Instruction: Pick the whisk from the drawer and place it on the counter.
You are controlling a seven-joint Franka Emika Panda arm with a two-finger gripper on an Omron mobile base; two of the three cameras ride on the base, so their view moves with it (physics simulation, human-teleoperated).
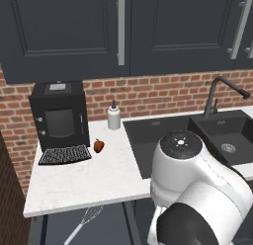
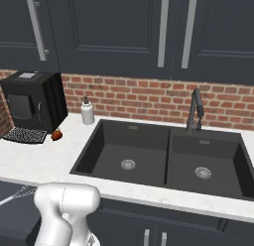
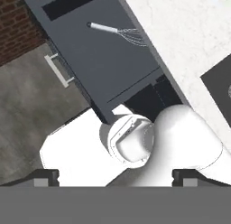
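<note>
The whisk (image 3: 118,31) lies flat in the open drawer (image 3: 101,65), its wire head toward the counter (image 3: 180,38) and its pale handle pointing away. It also shows below the counter's front edge as whisk (image 1: 85,223) inside the drawer (image 1: 106,229), and at the left edge as whisk (image 2: 15,194). My gripper (image 3: 116,177) hangs well above the drawer and looks down on it. Its two dark fingertips (image 3: 43,177) stand far apart, open, holding nothing. The white marble counter (image 1: 89,182) runs above the drawer.
On the counter stand a black coffee machine (image 1: 58,115) with a grille tray, a white soap bottle (image 1: 114,115) and a small red fruit (image 1: 99,145). A black double sink (image 2: 158,155) with a dark faucet (image 2: 195,111) lies to the right. The drawer's bar handle (image 3: 58,69) faces the floor side.
</note>
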